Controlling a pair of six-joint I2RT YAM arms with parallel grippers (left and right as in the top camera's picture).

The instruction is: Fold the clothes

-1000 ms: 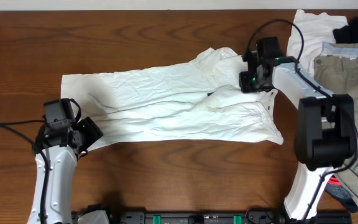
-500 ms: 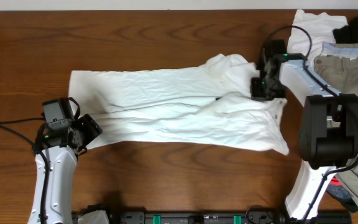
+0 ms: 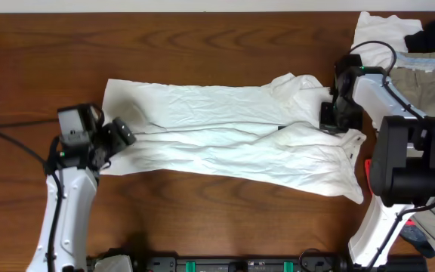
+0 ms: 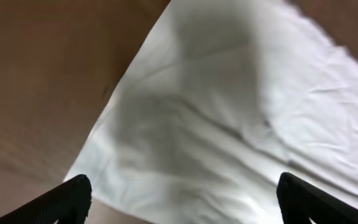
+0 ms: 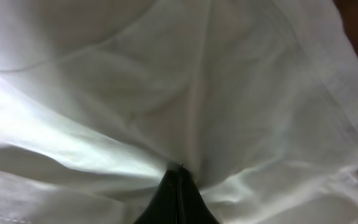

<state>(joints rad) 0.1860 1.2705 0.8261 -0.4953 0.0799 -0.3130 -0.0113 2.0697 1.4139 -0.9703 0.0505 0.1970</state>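
My left end effector [image 3: 121,134] hovers with its fingers apart over the left edge of the large thin wrinkled white cloth garment [image 3: 217,143]. The garment lies stretched lengthwise across the middle of the brown wooden table [image 3: 202,38]. At its right end, my right end effector [image 3: 337,117] is pinched together on a fold of it, near the khaki trousers [image 3: 421,83].

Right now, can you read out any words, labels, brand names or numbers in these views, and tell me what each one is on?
No text can be read in any view.
Small dark label on the white garment: too small to read.
Khaki trousers: no legible marking shows.
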